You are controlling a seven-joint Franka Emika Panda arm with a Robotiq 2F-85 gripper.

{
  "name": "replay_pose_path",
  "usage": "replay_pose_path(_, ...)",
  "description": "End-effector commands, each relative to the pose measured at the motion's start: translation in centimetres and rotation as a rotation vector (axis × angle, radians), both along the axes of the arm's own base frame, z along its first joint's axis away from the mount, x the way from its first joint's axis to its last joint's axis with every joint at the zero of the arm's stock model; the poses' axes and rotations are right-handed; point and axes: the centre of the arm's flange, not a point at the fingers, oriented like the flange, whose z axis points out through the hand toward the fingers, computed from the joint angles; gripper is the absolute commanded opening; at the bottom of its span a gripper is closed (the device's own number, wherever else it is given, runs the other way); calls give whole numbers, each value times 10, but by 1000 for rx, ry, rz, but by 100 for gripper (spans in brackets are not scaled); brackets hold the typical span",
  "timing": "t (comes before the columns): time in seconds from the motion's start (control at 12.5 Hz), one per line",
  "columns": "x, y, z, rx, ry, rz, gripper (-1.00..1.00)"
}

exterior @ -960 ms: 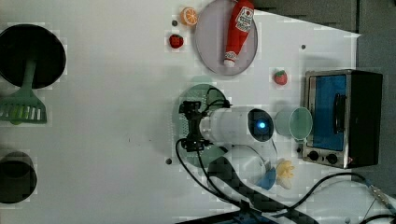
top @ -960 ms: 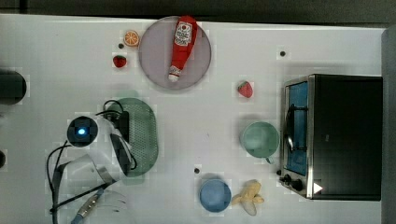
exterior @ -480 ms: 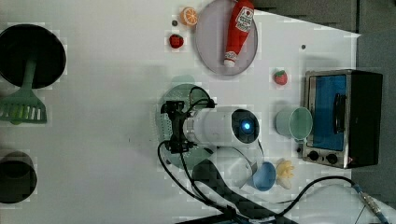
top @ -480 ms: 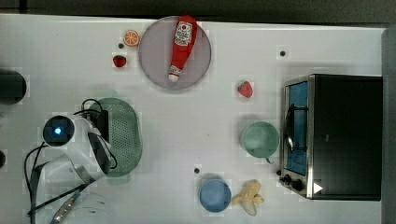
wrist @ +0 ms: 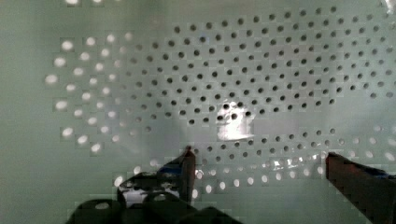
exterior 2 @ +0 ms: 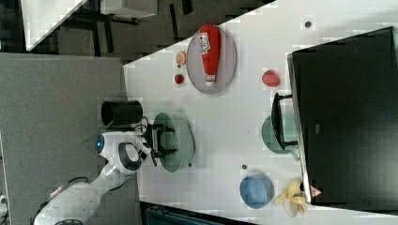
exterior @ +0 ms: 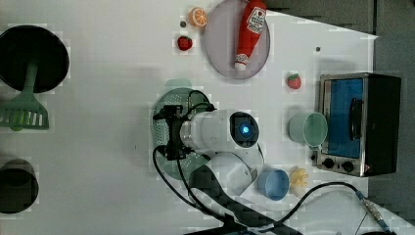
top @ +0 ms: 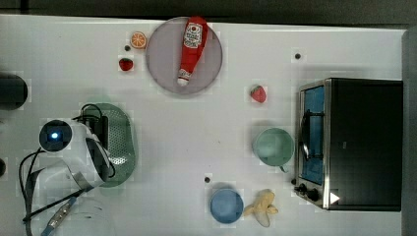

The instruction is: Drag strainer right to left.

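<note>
The strainer [top: 121, 142] is a pale mint-green oval colander lying on the white table at the top view's left. My gripper [top: 101, 131] reaches down into its perforated bowl, and the arm covers the strainer's left half in the top view. In the wrist view the holed floor of the strainer [wrist: 224, 79] is very close, and my gripper [wrist: 261, 163] stands open with one dark fingertip [wrist: 188, 162] on each side and nothing between them. The left view has the gripper [exterior: 172, 132] over the strainer [exterior: 160, 110]. The right view has the gripper [exterior 2: 162, 137] inside the strainer [exterior 2: 182, 136].
A grey plate [top: 164, 64] carries a ketchup bottle [top: 191, 46] at the back. A green cup [top: 273, 146], blue bowl [top: 226, 204], banana [top: 262, 209] and toaster oven [top: 351, 142] sit at the top view's right. A black cup [top: 11, 91] stands at the top view's left edge.
The arm and the strainer have slid together toward the top view's left. The gripper has stayed open inside the bowl.
</note>
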Motion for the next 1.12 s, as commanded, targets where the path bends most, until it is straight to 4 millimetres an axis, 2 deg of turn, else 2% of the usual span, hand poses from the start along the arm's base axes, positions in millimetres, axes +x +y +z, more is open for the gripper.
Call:
replay_pose_path(0.08,3,40,11,48,-7,-77,100)
replay_pose_path(0.4,2,67,12,70,-13,-103,100)
replay_pose_path(0.48,-1,67,11,60,-5,-94,100)
replay_pose_path(0.64,2,62,23,31,-27,-3,100)
replay_pose_path(0.8,18,46,61,1,-70,102,100)
replay_pose_path(0.88,30,33,90,-11,-93,165,100)
replay_pose_path(0.96,44,14,122,-30,-107,231,100)
replay_pose_path(1.04,59,-13,160,-47,-121,297,100)
replay_pose_path(1.12,74,-48,198,-66,-122,351,100)
